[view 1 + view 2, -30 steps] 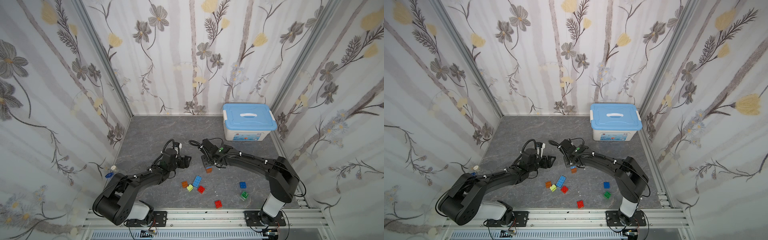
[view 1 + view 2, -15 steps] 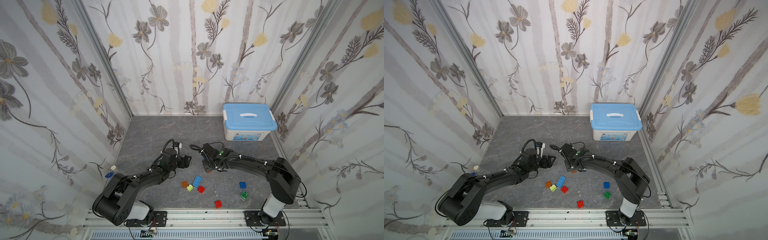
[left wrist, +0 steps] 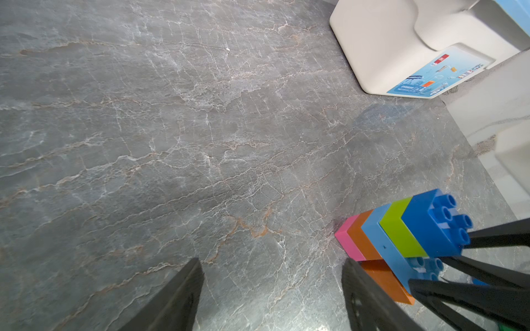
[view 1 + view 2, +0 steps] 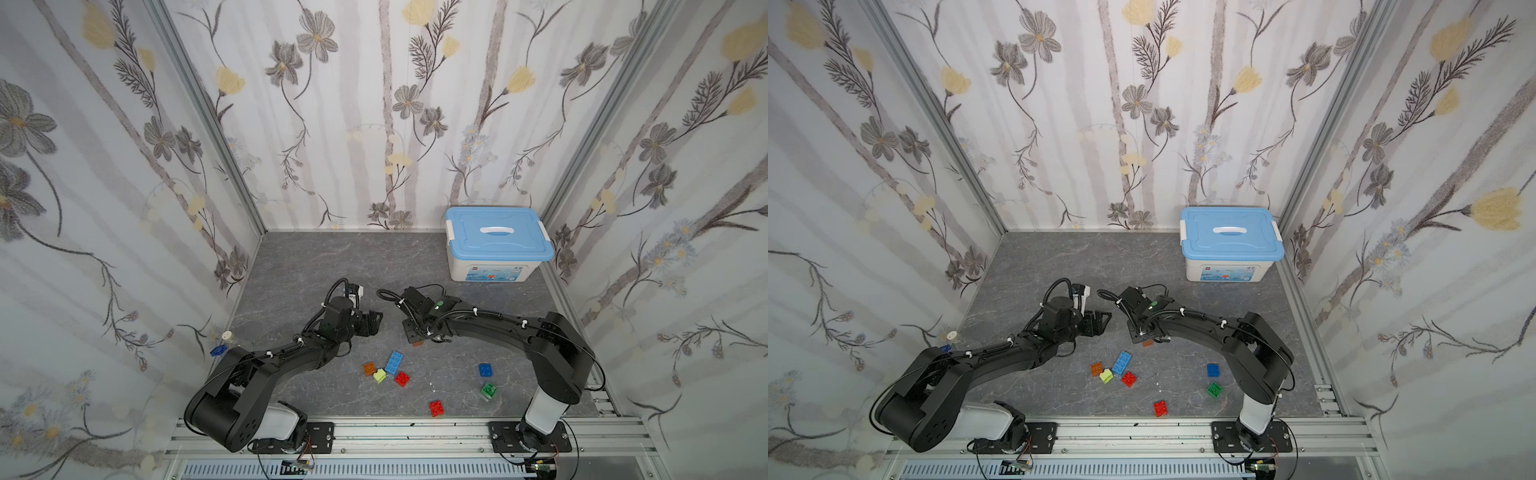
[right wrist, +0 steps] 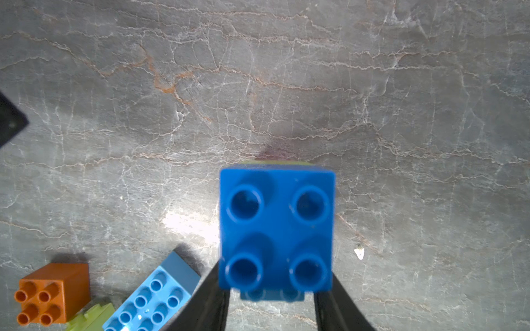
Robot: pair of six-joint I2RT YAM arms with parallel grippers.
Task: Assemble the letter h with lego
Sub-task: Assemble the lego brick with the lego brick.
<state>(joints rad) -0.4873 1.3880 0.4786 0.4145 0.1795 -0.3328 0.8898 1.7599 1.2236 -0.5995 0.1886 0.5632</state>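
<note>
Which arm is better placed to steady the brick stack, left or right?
Likely right: the right gripper straddles the brick stack, fingers either side of the top blue brick; the left gripper hangs open and empty beside it.

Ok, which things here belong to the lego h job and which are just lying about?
Belongs to the job:
- brick stack at the right gripper
- loose: orange brick, long light-blue brick, lime brick, red brick, second red brick, blue brick, green brick

Just lying about:
- storage box, lid on
- small blue piece far off to the side
</note>
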